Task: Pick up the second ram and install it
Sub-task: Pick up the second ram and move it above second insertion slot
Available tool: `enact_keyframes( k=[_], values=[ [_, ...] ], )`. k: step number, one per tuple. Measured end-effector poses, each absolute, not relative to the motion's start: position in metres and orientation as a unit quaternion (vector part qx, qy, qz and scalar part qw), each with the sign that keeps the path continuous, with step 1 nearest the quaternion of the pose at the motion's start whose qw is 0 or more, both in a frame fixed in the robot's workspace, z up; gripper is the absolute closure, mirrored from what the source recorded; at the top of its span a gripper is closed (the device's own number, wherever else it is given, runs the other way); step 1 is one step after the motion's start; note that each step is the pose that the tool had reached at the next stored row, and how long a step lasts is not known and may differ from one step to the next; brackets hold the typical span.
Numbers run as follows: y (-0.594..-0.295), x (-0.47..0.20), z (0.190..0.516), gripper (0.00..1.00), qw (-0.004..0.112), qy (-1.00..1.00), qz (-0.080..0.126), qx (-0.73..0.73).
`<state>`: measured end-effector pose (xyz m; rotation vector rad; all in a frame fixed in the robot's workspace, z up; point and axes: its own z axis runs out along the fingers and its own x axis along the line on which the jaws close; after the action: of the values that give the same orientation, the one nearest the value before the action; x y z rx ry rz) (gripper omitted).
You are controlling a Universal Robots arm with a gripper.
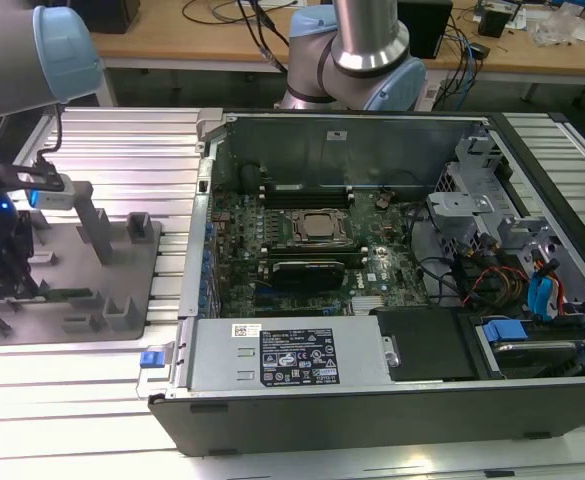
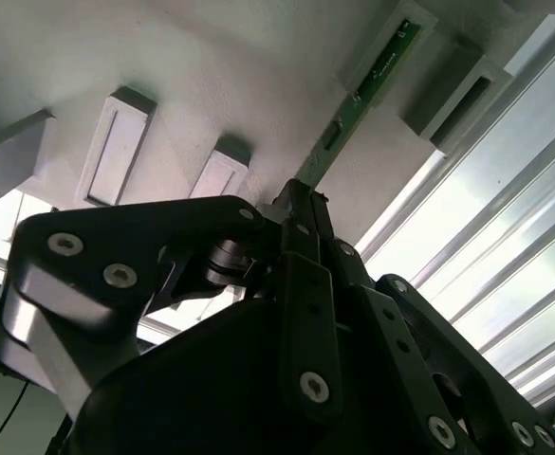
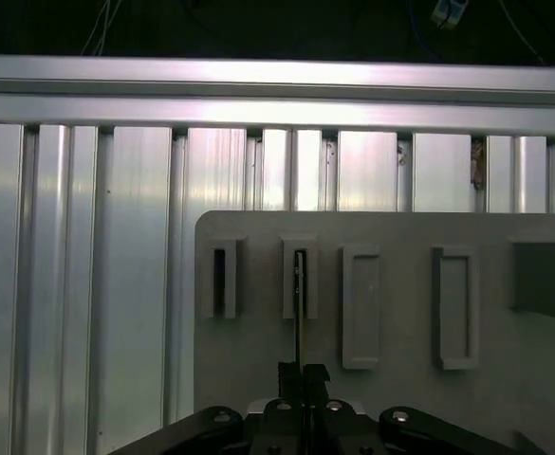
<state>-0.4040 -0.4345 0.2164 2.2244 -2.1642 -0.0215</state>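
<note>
The second ram [image 2: 367, 85] is a thin green board that stands on edge in a slot of the grey fixture [image 2: 211, 85]. In the first wrist view the second ram [image 3: 299, 303] shows edge-on as a thin line that runs from the slot to my fingertips. My gripper [image 3: 301, 372] is shut on the near end of the board, and the dark fingers [image 2: 296, 223] press together around it. In the exterior view the gripper [image 1: 12, 275] hangs low over the fixture [image 1: 122, 255] at that view's left.
An open computer case [image 1: 532, 190] lies on the slotted aluminium table [image 1: 122, 140], to the exterior view's right of the fixture. Inside are the motherboard with black memory slots [image 1: 307, 193], a processor socket [image 1: 317, 228] and cables. Upright grey posts [image 1: 97, 225] rise from the fixture.
</note>
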Motion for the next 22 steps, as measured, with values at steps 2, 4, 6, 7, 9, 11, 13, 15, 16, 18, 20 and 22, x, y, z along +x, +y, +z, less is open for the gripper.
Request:
enact_keyframes(
  k=[2,4,6,7,9,11,13,15,16,18,20,22],
  values=[
    [-0.435,-0.404,0.218,0.91,0.019,-0.697,-0.007,0.717],
    [-0.435,-0.404,0.222,0.91,0.019,-0.697,-0.007,0.717],
    [-0.435,-0.404,0.226,0.91,0.019,-0.697,-0.007,0.717],
    [-0.435,-0.404,0.227,0.91,0.019,-0.697,-0.007,0.717],
    [-0.435,-0.404,0.230,0.91,0.019,-0.697,-0.007,0.717],
    [-0.435,-0.404,0.232,0.91,0.018,-0.697,-0.007,0.717],
    [-0.434,-0.404,0.235,0.91,0.017,-0.697,-0.008,0.717],
    [-0.435,-0.404,0.240,0.91,0.017,-0.697,-0.009,0.717],
    [-0.435,-0.404,0.243,0.91,0.017,-0.697,-0.009,0.717],
    [-0.435,-0.404,0.250,0.91,0.017,-0.697,-0.009,0.717],
    [-0.435,-0.404,0.257,0.91,0.017,-0.697,-0.009,0.717],
    [-0.435,-0.404,0.263,0.91,0.017,-0.697,-0.009,0.717]
  ],
)
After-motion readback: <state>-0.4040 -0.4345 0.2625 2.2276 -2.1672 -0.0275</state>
